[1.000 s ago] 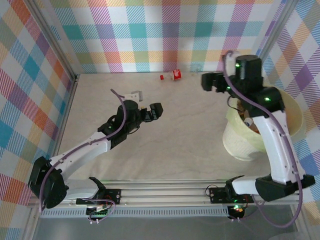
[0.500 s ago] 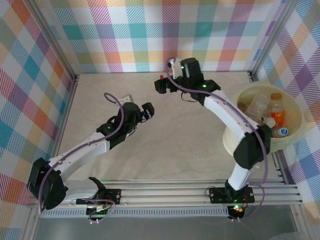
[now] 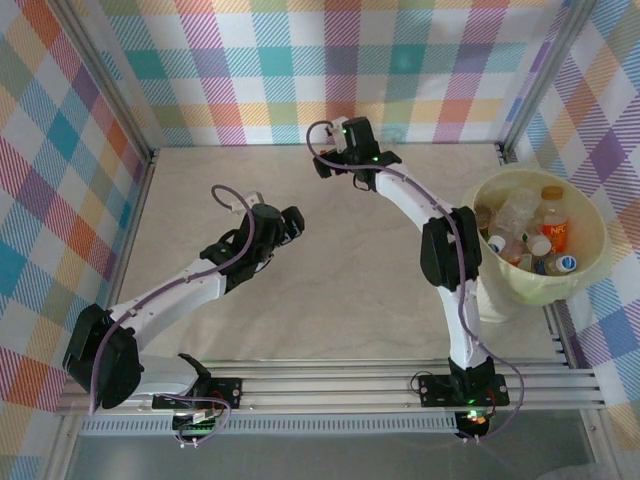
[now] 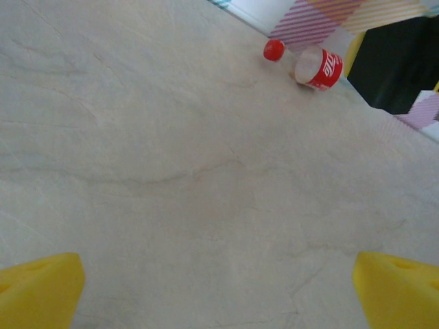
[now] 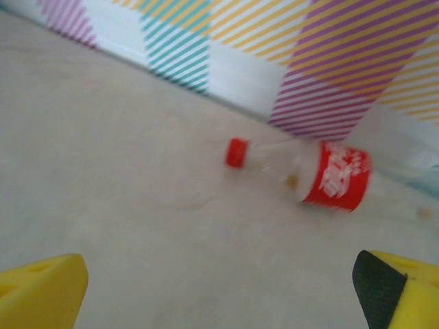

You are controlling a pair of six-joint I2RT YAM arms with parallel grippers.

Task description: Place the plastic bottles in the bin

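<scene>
Wide open and empty, the left gripper (image 3: 275,210) hangs over the left-middle of the table (image 3: 330,290). In its wrist view the two yellow fingertips (image 4: 40,291) sit in the bottom corners, with bare pale tabletop between them. Farther off in that view, up and to the right, the bottle (image 4: 317,66) lies on its side close to the checked wall (image 4: 322,14). Its red cap (image 4: 274,49) points left. A black part of the right arm (image 4: 398,62) stands just beside the bottle on the right.

Right of centre, the right gripper (image 3: 330,150) is at the far edge of the table by the back wall, its arm reaching from the base across the middle. Its jaws are also spread wide and hold nothing. In its wrist view the fingertips are again in the bottom corners, the right one with a black pad. The bottle lies ahead of them and apart from both, on the table at the foot of the wall. It is clear, with a red label round its thicker end on the right and the cap on the left. That view is somewhat blurred.

At the right edge of the table stands the bin (image 3: 530,292), well apart from both grippers and from the bottle. Inside it other bottles (image 3: 553,225) lie heaped. One has an orange cap and an orange label, one is clear and crumpled, and a couple show blue caps.
</scene>
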